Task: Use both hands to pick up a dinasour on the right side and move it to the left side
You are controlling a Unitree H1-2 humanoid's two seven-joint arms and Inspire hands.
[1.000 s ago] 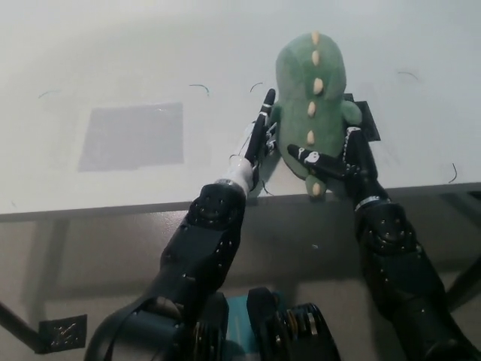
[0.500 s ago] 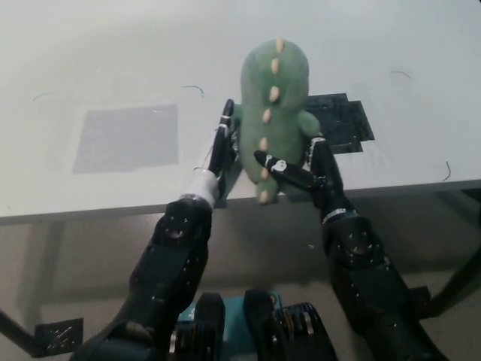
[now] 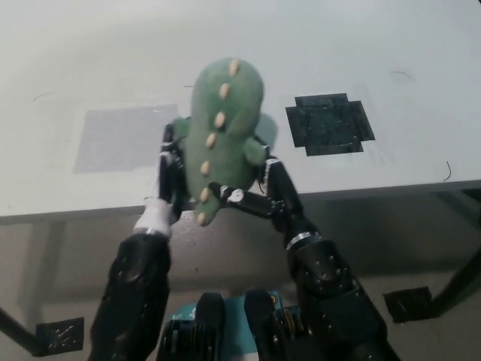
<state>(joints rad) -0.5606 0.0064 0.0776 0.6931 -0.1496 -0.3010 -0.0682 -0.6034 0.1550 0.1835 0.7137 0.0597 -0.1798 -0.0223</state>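
While clamped between left robot hand (image 3: 169, 177) and right robot hand (image 3: 259, 197), dinosaur (image 3: 219, 131) sits upright.

A pale, off-white table (image 3: 316, 45) fills the upper part of the view, its front edge running across the picture just below the middle. On its top lie 2 flat patches: a grey square patch (image 3: 124, 137) toward the left and a black cross-shaped patch (image 3: 329, 123) toward the right, well apart. A few thin dark curved marks dot the surface. Below the edge lies a dull beige-grey floor (image 3: 68, 263) in shadow, with a dark table leg (image 3: 466, 274) at the right. Light is soft and even.
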